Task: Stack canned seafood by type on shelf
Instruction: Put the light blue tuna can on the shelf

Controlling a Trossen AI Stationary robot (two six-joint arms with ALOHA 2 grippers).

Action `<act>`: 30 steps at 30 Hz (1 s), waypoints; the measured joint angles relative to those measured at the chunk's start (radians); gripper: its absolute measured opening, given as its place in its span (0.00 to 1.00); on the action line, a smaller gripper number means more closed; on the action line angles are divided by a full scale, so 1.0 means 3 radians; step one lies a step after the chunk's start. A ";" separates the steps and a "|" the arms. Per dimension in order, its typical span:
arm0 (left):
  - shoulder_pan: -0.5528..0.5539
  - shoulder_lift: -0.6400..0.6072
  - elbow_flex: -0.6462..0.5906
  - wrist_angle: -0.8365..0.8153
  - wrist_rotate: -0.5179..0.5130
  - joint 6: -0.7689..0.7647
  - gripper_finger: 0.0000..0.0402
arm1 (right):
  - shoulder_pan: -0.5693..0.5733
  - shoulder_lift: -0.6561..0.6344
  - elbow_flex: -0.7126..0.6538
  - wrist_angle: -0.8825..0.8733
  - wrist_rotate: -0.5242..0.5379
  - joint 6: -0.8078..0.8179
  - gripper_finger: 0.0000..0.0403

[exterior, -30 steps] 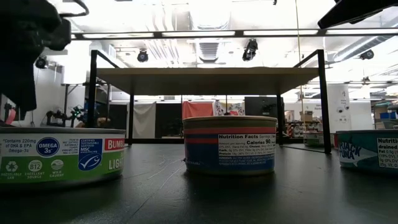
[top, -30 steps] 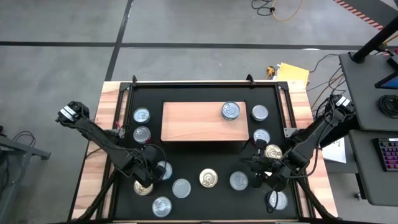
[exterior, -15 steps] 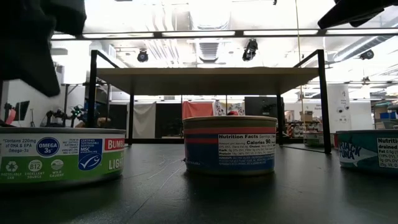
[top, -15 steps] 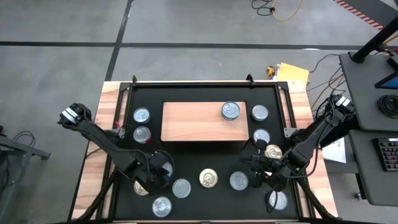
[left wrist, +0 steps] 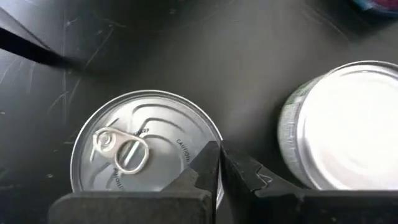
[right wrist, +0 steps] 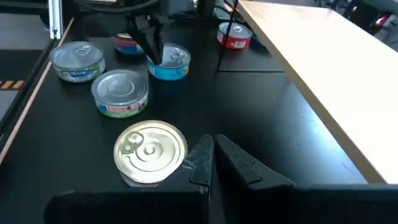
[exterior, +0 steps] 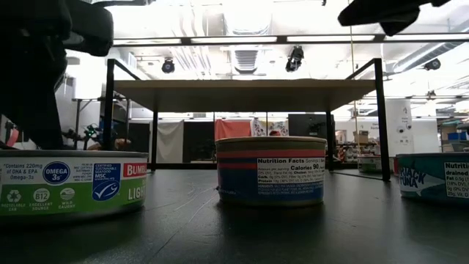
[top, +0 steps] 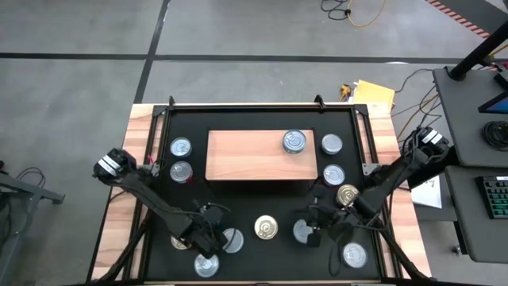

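"OMEGA 3s" and "MSC" on the green-labelled can [exterior: 69, 192]; "Nutrition Facts" on the red-and-blue can [exterior: 271, 171].

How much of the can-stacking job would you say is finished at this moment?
Barely begun. Done: one can sits on the shelf. In hand: nothing; the left gripper and right gripper are both shut and empty, low over the mat. Left: roughly a dozen loose cans, like the gold-lidded one, unstacked.

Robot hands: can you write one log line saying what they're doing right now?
left hand: shut, empty, over pull-tab can | right hand: shut, empty, beside gold-lid can | shelf: one can
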 joint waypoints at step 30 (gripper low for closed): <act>-0.0294 0.0037 0.0026 -0.0268 -0.0196 -0.0154 0.00 | -0.0145 -0.0004 0.0000 -0.0009 -0.0169 -0.0042 0.02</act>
